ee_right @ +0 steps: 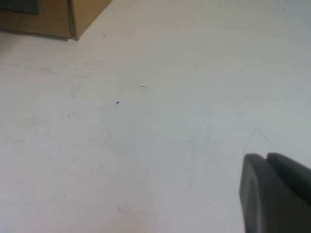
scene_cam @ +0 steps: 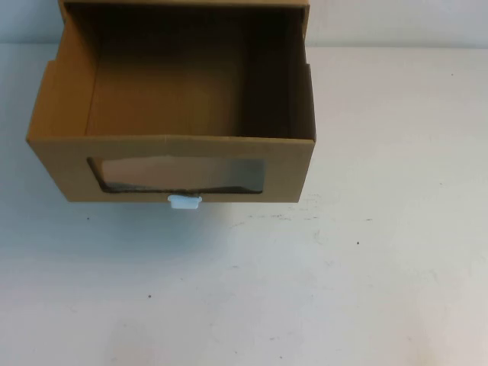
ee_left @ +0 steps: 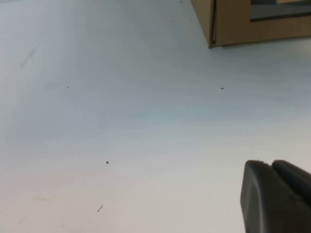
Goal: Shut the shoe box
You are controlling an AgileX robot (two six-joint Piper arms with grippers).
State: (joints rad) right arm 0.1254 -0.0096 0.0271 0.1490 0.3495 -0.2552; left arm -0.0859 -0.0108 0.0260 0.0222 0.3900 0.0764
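Observation:
The shoe box (scene_cam: 290, 171) is brown cardboard and stands at the far left-middle of the table. Its drawer is pulled out toward me and its inside is empty. The front panel has a clear window (scene_cam: 179, 174) with a small white pull tab (scene_cam: 184, 201) below it. Neither gripper shows in the high view. In the left wrist view my left gripper (ee_left: 269, 164) is shut and empty over bare table, well short of the box corner (ee_left: 233, 24). In the right wrist view my right gripper (ee_right: 265, 156) is shut and empty, far from the box corner (ee_right: 58, 17).
The white table (scene_cam: 343, 290) spreads in front of the box and to its right, with small dark specks and faint scuffs. The box's outer sleeve (scene_cam: 301, 4) shows at the far edge of the high view.

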